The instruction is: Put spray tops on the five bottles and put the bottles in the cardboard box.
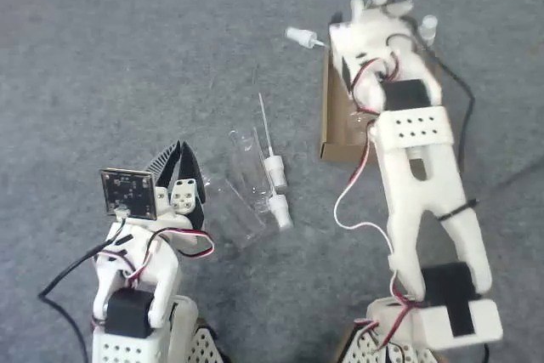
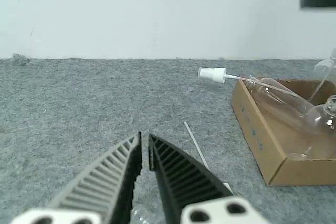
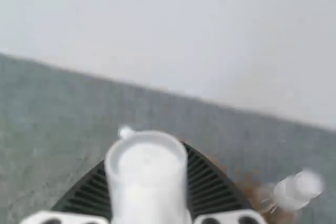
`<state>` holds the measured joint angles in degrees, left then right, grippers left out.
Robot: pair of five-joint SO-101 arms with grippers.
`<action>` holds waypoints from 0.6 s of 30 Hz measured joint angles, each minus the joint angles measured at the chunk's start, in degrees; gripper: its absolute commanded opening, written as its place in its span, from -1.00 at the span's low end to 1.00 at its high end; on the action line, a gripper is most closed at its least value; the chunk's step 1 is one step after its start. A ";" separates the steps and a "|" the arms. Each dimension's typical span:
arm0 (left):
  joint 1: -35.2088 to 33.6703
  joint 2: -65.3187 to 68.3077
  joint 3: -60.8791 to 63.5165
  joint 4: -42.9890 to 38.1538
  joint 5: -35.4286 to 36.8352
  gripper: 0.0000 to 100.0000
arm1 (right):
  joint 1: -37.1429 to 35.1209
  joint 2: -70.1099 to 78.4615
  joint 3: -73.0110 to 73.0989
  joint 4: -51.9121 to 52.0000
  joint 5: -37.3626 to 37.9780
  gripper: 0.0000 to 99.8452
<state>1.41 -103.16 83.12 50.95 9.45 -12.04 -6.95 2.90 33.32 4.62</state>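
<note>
Right tool (image 3: 147,153) is clamped on a white, round-capped spray top (image 3: 147,174), one black ribbed finger on each side of it. Whether a bottle hangs under that held spray top I cannot tell. In the high view this arm reaches out over the cardboard box (image 1: 333,116), which lies on the grey counter (image 1: 127,74) near the pale wall (image 2: 157,9). Clear bottles lie inside the box. One spray top, not seated on a bottle (image 2: 273,95), rests tilted over the box's wall, so that its white spray head pokes out past the rim. A second spray head (image 1: 427,27) shows just beyond the far side of the arm.

Between the two arms, well apart from the box, two loose bottles (image 1: 242,184) lie on their sides on the counter. Just beside them lie two loose spray tops (image 1: 276,189), close to one another, with their thin tubes pointing toward the wall.

Left tool (image 2: 145,148) hovers beside the loose bottles, on the side away from the box. Its jaws are drawn narrow, with just a thin slit between the ribbed fingers and nothing gripped, and they point toward the wall.
</note>
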 measured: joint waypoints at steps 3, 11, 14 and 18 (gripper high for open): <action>0.00 0.00 0.00 0.00 0.00 -0.98 | -1.67 -1.93 -7.03 4.13 0.00 -0.99; 0.00 0.00 0.00 0.00 0.00 -0.98 | -13.01 -3.16 -12.57 24.44 0.09 -0.98; 0.00 0.00 0.00 0.00 0.00 -0.98 | -15.47 -3.16 -6.77 24.88 0.18 -0.98; 0.00 0.00 0.00 0.00 0.00 -0.98 | -16.70 -0.53 2.90 18.37 0.18 -0.98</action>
<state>1.41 -103.16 83.12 50.95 9.45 -28.75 -7.47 5.80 51.69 4.79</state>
